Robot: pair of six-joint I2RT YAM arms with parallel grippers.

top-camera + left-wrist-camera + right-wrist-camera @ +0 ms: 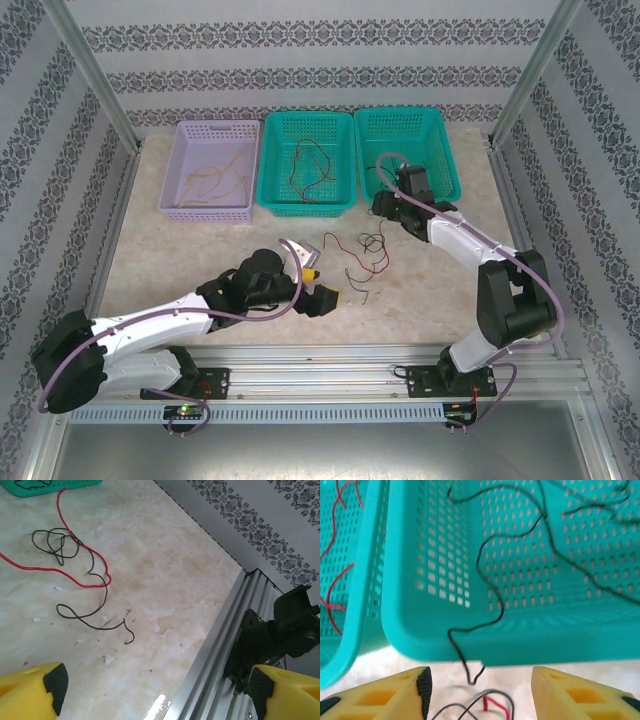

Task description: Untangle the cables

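Hovering well above the table (180,260), close to its front rail (215,655): left gripper (159,682), yellow, black-padded fingers (30,690) spread wide, pinching nothing. Lying just ahead of it on the marbled top, between the two arms: a loose tangle of cables (365,255), red and black looped through each other, touching neither gripper. Seen from the left wrist as a red strand (75,545) curving across a black strand (85,611), with the black free end curling toward the fingers yet well short of them. Reaching to the near left corner of the right teal basket (425,150): right gripper (480,680), fingers likewise held apart, clamped on nothing. Draped over that basket's near rim: a black cable (487,585), running from the perforated inside, over the edge and down, with its end hanging in the gap between the spread fingers and bits of red and black on the table below it. Holding more red cables: the middle teal basket (305,207), side by side with the right one, rims close together. Holding yellow-orange ones: the lilac basket (205,210), at the left end of the row along the far edge.
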